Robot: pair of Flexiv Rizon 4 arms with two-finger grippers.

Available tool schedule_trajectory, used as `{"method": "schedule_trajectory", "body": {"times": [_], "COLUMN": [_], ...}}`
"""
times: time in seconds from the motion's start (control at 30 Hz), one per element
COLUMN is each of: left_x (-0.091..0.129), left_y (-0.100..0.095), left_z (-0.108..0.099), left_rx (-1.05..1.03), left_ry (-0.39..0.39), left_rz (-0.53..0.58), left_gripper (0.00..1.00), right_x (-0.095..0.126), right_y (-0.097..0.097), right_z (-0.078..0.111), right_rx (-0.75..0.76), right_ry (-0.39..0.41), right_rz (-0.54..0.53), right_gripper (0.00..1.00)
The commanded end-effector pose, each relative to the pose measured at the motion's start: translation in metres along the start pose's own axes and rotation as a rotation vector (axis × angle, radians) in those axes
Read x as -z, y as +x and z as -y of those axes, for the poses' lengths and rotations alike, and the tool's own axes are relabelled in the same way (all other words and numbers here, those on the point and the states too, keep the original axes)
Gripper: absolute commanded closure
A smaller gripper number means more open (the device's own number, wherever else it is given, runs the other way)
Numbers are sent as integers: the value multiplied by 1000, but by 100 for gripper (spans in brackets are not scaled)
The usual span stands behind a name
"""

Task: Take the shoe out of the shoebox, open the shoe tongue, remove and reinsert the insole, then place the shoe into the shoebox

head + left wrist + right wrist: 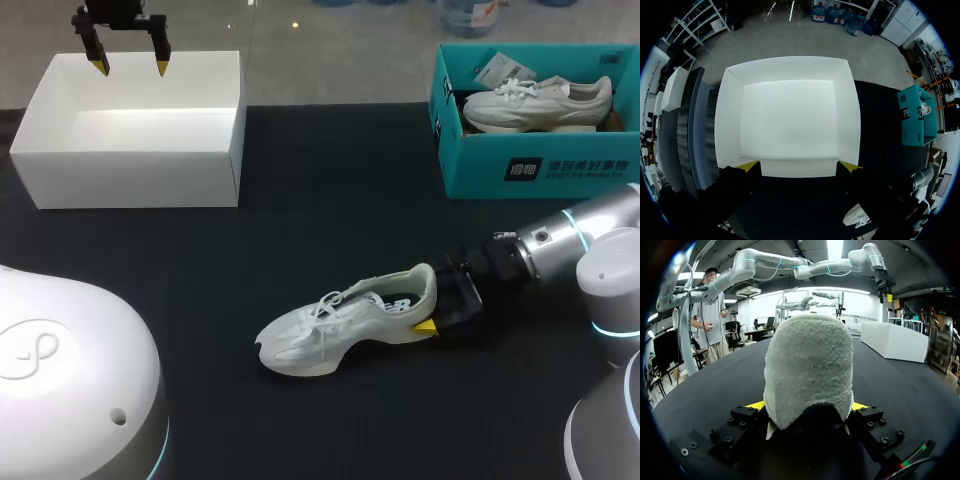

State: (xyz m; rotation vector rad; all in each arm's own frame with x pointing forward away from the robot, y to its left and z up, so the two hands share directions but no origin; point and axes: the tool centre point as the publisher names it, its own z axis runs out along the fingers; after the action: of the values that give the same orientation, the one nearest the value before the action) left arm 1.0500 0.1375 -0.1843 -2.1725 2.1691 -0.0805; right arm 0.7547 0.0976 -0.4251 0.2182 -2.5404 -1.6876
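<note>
From above, the white shoe (345, 325) lies on the dark table (300, 200), well apart from the white shoebox (130, 130). The right gripper (440, 318) clamps its heel, with only one yellow tip showing. The left gripper (131, 66) hangs over the shoebox's far edge, fingers spread. A teal box (530, 165) holds a second shoe (535, 103).

At the left wrist, the shoebox (790, 75) lies ahead of the parted fingertips (747, 165). Only the shoe's toe (856, 218) shows.

At the right wrist, the heel (810, 370) fills the gap and largely hides both fingertips (756, 405) pressed against its sides. The rest of the shoe is hidden behind the heel.
</note>
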Motion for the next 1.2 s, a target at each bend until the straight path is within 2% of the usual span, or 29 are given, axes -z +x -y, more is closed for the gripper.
{"method": "schedule_trajectory", "body": {"times": [0.03,0.23,0.47,1.2], "left_x": [0,0,0,0], "left_y": [0,0,0,0], "left_z": [0,0,0,0], "left_rx": [-1,-1,-1,-1], "left_ry": [0,0,0,0], "left_rz": [0,0,0,0], "left_gripper": [0,0,0,0], "right_x": [4,15,19,9], "right_y": [16,25,29,29], "right_z": [-1,-4,-3,5], "right_rx": [1,-20,-40,-68], "right_ry": [-4,5,17,13], "right_rz": [87,157,185,197], "right_gripper": [100,100,100,100]}}
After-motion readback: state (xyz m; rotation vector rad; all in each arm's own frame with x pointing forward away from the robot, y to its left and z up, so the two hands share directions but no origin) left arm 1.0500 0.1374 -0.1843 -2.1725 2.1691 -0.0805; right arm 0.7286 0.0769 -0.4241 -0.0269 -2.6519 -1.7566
